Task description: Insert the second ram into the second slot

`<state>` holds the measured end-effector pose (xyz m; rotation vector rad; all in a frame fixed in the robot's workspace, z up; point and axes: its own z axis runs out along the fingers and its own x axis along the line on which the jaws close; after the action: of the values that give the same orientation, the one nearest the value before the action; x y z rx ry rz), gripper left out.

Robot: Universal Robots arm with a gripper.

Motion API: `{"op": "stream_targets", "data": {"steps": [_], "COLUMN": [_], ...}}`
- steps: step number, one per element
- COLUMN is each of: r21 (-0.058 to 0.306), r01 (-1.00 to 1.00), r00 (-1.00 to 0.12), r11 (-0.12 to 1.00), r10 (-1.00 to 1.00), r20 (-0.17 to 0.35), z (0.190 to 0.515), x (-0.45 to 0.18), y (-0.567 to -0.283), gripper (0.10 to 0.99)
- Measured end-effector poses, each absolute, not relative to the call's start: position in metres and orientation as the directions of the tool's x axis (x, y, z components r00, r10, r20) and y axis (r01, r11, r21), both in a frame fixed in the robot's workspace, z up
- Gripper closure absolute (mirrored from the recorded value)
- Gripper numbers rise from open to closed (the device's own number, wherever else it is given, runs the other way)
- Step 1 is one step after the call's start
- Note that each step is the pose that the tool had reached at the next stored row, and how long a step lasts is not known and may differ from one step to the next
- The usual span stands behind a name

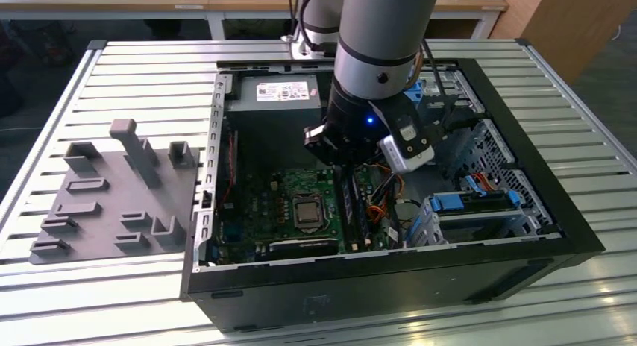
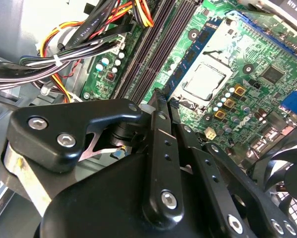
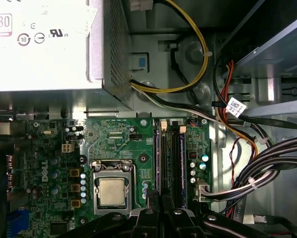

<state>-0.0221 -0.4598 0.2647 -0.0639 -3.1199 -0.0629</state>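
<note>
A slatted metal table (image 1: 119, 63) fills the foreground, with wooden benches behind it. On it lies an open black computer case (image 1: 398, 286), and on the exterior view's left a grey fixture tray (image 1: 100, 212) with upright posts rests just beside the case. The arm (image 1: 377, 48) reaches down into the case.

Inside the case are a silver power supply (image 1: 274, 92) (image 3: 44, 49), a green motherboard (image 1: 268, 204) (image 3: 113, 134) (image 2: 267, 54), bundles of cables (image 2: 64, 44) (image 3: 267, 163) and bright blue drive brackets (image 1: 468, 200). The board carries the processor socket (image 1: 306, 209) (image 3: 112, 191) (image 2: 203, 79) and, beside it, a row of dark memory slots (image 3: 176, 158) (image 2: 153, 49).

The second ram (image 2: 190, 54) (image 3: 158, 158) is held on edge above the slots, running lengthwise along them. The gripper (image 1: 344, 161) (image 2: 164, 96) (image 3: 161, 196) hangs right at one end of that stick, in line with it. It is clamped on the stick.
</note>
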Motion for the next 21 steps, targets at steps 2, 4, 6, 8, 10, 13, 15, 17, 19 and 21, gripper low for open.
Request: {"op": "stream_targets", "data": {"steps": [2, 4, 6, 8, 10, 13, 15, 17, 19, 21], "r21": [0.04, 0.04, 0.04, 0.04, 0.04, 0.04, 0.04, 0.04, 0.04, 0.04], "r01": [0.041, 0.041, 0.041, 0.041, 0.041, 0.041, 0.041, 0.041, 0.041, 0.041], "r00": [-0.999, -0.999, -0.999, -0.999, -0.999, -0.999, -0.999, -0.999, -0.999, -0.999], "r11": [0.998, 0.998, 0.998, 0.998, 0.998, 0.998, 0.998, 0.998, 0.998, 0.998], "r10": [0.041, 0.041, 0.04, 0.041, 0.04, 0.04, 0.041, 0.041, 0.041, 0.041], "r20": [0.021, 0.021, 0.021, 0.021, 0.021, 0.021, 0.021, 0.021, 0.021, 0.021], "z": [0.2643, 0.2639, 0.2561, 0.2556, 0.2554, 0.2553, 0.2555, 0.256, 0.2561, 0.2562], "x": [-0.0221, -0.0221, -0.022, -0.0221, -0.0221, -0.0221, -0.0221, -0.0221, -0.0221, -0.0221], "y": [-0.4598, -0.4598, -0.4597, -0.4598, -0.4598, -0.4598, -0.4598, -0.4598, -0.4598, -0.4598], "gripper": [0.949, 0.949, 0.949, 0.949, 0.949, 0.949, 0.949, 0.949, 0.949, 0.949]}}
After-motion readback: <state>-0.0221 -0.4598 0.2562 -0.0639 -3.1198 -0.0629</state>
